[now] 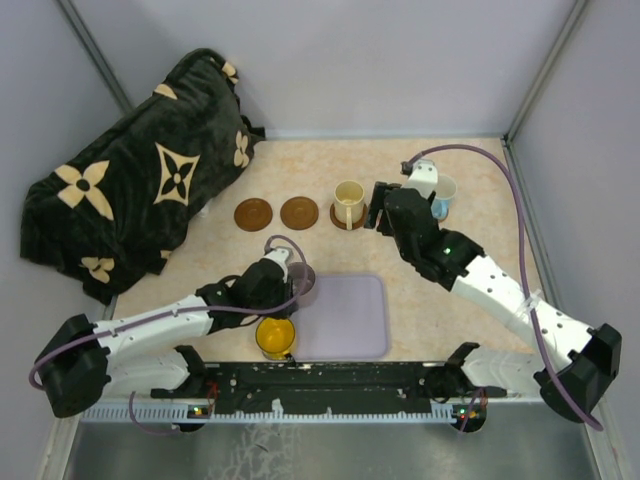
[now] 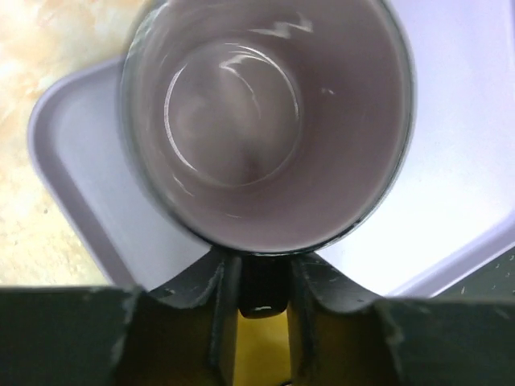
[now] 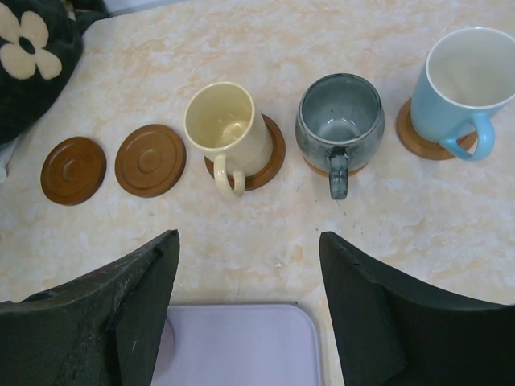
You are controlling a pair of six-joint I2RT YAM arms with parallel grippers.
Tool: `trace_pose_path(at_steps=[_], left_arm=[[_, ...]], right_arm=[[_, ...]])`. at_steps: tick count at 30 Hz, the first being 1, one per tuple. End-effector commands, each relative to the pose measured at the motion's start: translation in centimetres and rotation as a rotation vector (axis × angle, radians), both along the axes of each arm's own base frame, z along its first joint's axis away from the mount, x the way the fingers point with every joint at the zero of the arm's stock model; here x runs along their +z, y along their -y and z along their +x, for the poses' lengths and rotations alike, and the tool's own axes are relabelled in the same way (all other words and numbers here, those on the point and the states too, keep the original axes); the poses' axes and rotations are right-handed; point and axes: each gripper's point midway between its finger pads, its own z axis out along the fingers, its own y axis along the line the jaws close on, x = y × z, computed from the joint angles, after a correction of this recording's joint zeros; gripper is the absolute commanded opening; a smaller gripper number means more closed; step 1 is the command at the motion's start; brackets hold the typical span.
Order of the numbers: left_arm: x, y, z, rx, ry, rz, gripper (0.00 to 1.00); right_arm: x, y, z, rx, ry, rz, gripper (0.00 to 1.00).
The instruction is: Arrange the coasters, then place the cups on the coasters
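Note:
My left gripper point(image 2: 261, 277) is shut on the dark handle of the translucent purple-grey cup point(image 2: 265, 121), which stands on the lavender tray point(image 2: 72, 153). The yellow cup point(image 1: 275, 338) sits just below it, at the tray's near left corner. Two bare brown coasters point(image 3: 73, 170) point(image 3: 150, 159) lie at the left of a row. To their right the cream cup point(image 3: 228, 129), the grey-green cup point(image 3: 339, 121) and the white and light blue cup point(image 3: 467, 80) each stand on a coaster. My right gripper point(image 3: 249, 314) hangs open above the table in front of that row, holding nothing.
A dark plush blanket with cream flower shapes point(image 1: 140, 190) lies heaped at the back left. Grey walls close in the table on three sides. The lavender tray point(image 1: 350, 320) lies near the front edge, between the arms.

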Motion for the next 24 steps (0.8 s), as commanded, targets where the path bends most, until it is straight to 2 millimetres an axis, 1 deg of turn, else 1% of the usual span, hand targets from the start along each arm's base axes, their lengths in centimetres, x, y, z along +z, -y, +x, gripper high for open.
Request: trace_pose_path(at_steps=[1, 2, 5, 10, 13, 16, 21, 24], left_arm=[[0.1, 0.4, 0.3, -0.017, 0.011, 0.014, 0.21], [0.2, 0.4, 0.4, -0.016, 0.014, 0.014, 0.16], [0.8, 0.6, 0.7, -0.017, 0.032, 0.014, 0.09], [2.1, 0.6, 1.5, -0.003, 0.069, 0.028, 0.08], [3.2, 0.5, 2.1, 0.018, 0.103, 0.038, 0.07], [4.9, 0.7, 2.9, 0.036, 0.151, 0.033, 0.04], [7.5, 1.1, 4.8, 0.066, 0.233, 0.038, 0.02], [8.8, 1.6, 6.0, 0.076, 0.276, 0.045, 0.0]], right_arm=[[1.0, 0.1, -0.9, -0.008, 0.029, 0.055, 0.71], [0.7, 0.1, -1.1, -0.006, 0.024, 0.055, 0.71], [-0.1, 0.2, -1.6, -0.008, 0.005, 0.056, 0.71], [-2.1, 0.6, -2.6, -0.008, -0.029, 0.051, 0.7], [-3.8, 1.3, -3.2, -0.017, -0.06, 0.026, 0.68], [-5.9, 2.0, -4.1, -0.029, -0.105, 0.013, 0.67], [-9.7, 3.3, -6.0, -0.052, -0.178, 0.012, 0.63], [-11.5, 4.0, -7.0, -0.062, -0.212, 0.02, 0.6]])
